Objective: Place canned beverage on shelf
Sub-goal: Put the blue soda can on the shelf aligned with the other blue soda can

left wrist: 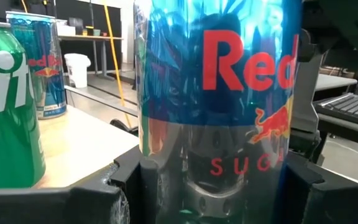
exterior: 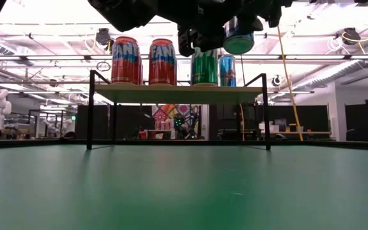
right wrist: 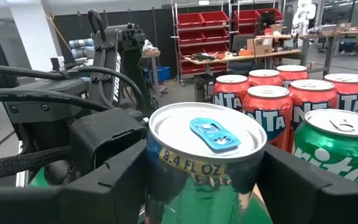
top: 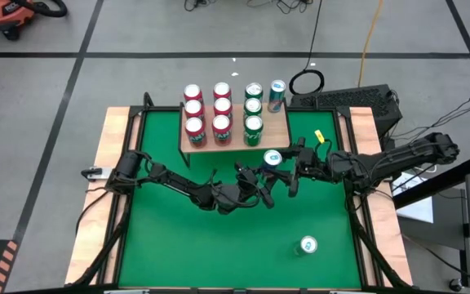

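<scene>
Left wrist view. A blue-and-silver Red Bull can [left wrist: 219,99] stands upright between the dark fingers [left wrist: 126,177] of the left gripper [left wrist: 219,186], filling most of the field, with the fingers against both its sides. Just beyond the gripper lies the light-wood shelf [left wrist: 86,146]. On it, off to one side of the gripper, stand a green Sprite can [left wrist: 8,106] and, farther back, a second Red Bull can [left wrist: 42,62].
</scene>
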Available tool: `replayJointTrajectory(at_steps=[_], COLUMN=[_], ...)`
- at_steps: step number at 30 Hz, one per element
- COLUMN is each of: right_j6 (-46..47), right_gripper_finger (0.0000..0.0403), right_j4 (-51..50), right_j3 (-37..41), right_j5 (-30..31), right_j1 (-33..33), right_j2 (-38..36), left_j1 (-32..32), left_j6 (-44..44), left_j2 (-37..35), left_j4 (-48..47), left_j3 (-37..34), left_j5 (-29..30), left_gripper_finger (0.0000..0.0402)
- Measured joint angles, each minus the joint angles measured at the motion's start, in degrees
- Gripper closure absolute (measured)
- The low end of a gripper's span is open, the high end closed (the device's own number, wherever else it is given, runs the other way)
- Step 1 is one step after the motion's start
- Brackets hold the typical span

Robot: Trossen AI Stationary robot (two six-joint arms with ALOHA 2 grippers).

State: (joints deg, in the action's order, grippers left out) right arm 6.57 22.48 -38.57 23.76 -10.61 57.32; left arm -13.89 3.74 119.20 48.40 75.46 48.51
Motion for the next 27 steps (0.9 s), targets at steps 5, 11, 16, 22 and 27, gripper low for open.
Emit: replayJointTrajectory(at_steps=[5,11,16,22,27], right_j6=[0.0,-0.7,-2.9,-8.3,-17.9], right_gripper_finger=[0.0164,0.0163,0.0163,0.0163,0.0164], right_j4=[-0.1,-1.3,-3.8,-10.8,-19.4], right_j3=[0.0,0.0,0.0,-2.8,-8.2], right_j5=[-0.5,-1.3,-3.5,-4.4,-3.9], right_j1=[0.0,0.0,-0.1,0.2,2.4], right_j2=[0.0,-1.0,-4.6,-9.6,-11.4], left_j1=[0.0,-0.2,-1.5,-3.1,-4.0], left_j6=[-0.1,0.0,-0.5,0.5,3.6], left_j2=[0.0,0.0,-0.1,-0.1,0.0], left_j4=[0.0,-1.6,-2.1,-2.6,-4.6], left_j3=[0.0,0.0,0.0,0.0,0.0], left_j5=[0.0,-1.1,-2.7,-2.7,-9.3], left_gripper_finger=[0.0173,0.0157,0.008,0.0007,0.0017])
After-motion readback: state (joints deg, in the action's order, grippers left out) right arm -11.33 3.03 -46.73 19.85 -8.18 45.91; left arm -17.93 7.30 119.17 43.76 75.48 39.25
